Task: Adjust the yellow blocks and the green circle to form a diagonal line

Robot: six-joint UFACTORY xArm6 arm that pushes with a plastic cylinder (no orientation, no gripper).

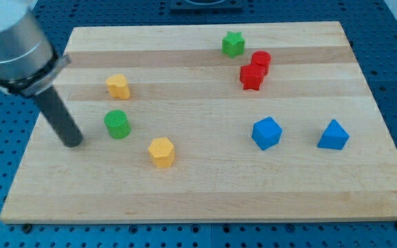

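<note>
A yellow block (pixel 118 86) sits at the upper left of the wooden board (pixel 205 179). The green circle (pixel 117 124) lies just below it. A yellow hexagon (pixel 161 151) lies lower and to the right of the green circle. My tip (pixel 72 142) rests on the board to the left of the green circle, a short gap away and slightly lower, touching no block.
A green star (pixel 233 43) sits near the top edge. A red circle (pixel 260 60) and a red star (pixel 251 76) sit together to its lower right. A blue cube (pixel 267 133) and a blue triangle (pixel 333 135) lie at the right.
</note>
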